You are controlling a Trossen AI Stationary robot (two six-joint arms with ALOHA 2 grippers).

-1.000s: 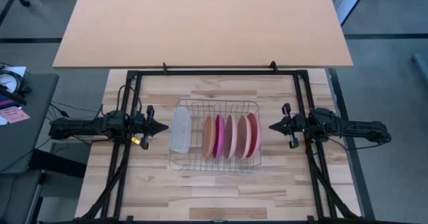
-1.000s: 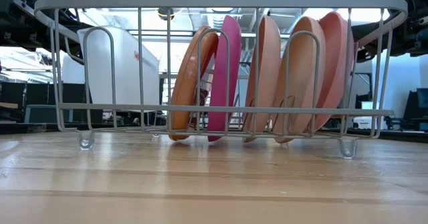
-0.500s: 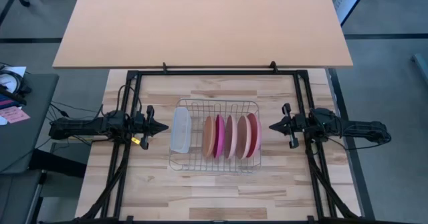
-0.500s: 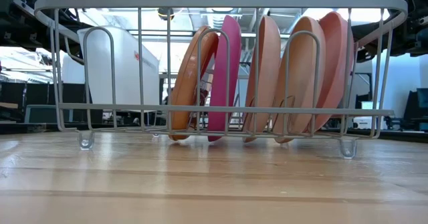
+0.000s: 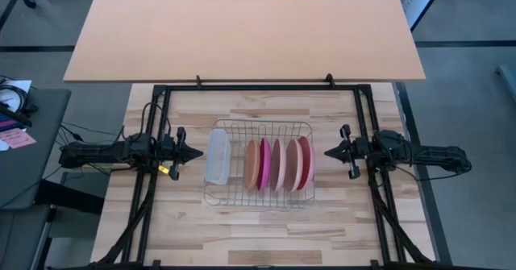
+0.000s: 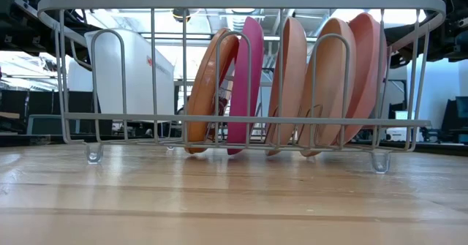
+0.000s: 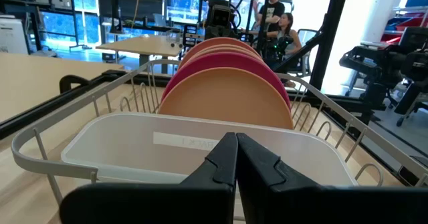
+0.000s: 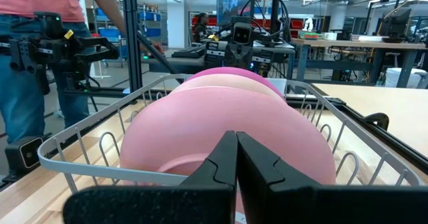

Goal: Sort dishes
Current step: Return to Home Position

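Plates stand in the wire rack between the left gripper and right gripper, both closed and empty; you likely need only finish homing.

You're looking at a silver wire rack. Going 9 to 3 o'clock across it: translucent white tray, orange-tan plate, magenta plate, pale orange plate, pale pink plate, red plate. That last one might be coral pink, hard to call. Your table is light wood with a butcher-block plank pattern. Both the left gripper and right gripper are black. There's a small yellow tag at 7 o'clock off the left one.
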